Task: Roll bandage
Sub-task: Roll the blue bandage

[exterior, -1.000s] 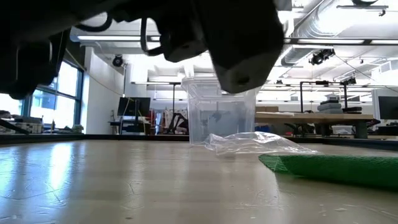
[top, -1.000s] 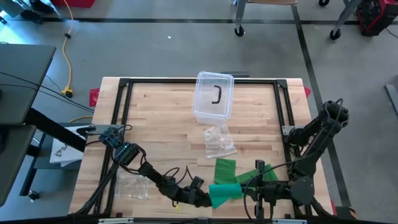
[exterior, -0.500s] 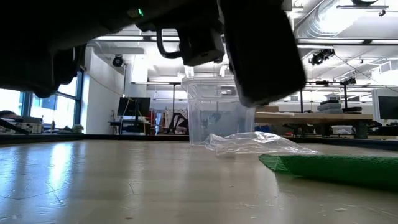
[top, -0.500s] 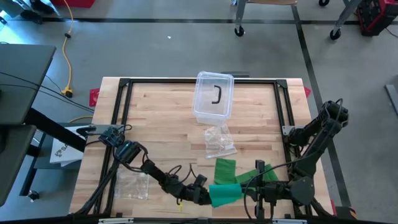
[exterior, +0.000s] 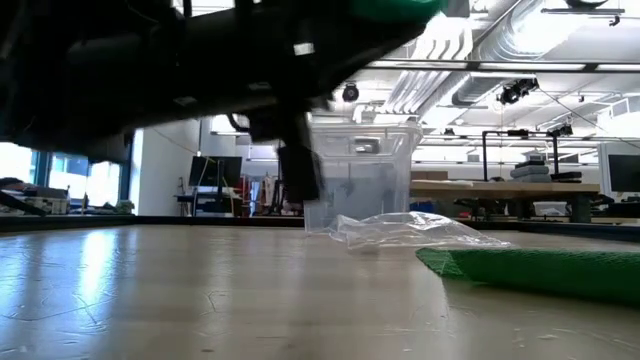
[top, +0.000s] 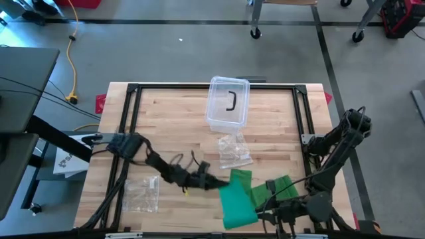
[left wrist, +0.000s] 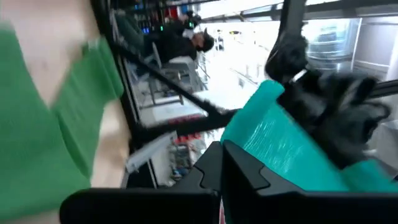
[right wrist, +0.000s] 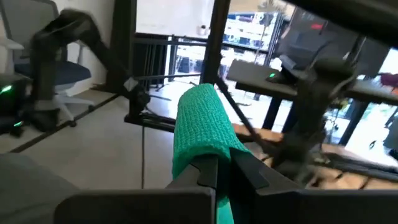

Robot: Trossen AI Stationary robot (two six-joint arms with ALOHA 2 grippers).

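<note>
On the pale wooden table (top: 172, 126), framed by black rails, a green bandage (top: 236, 199) lies unrolled near the front edge, its far end folded toward the right. Left end effector (top: 211, 183) is closed on the far left corner of a raised teal bandage, just left of it in the high view; the left wrist view shows teal cloth caught between its fingers. Right end effector (right wrist: 219, 163) is held well above the table near the front edge, a little right of the middle, shut on the rolled end of the bandage, which stands up between its fingers in the right wrist view. Farther back rest a clear plastic container (top: 228, 101) and a crumpled clear bag (top: 234, 150); another clear bag (top: 141, 194) lies near the left front. Around the table spreads a grey concrete floor (top: 166, 53) with a yellow cable (top: 70, 63). Across the room, the low view shows benches, monitors and ceiling ducts.
</note>
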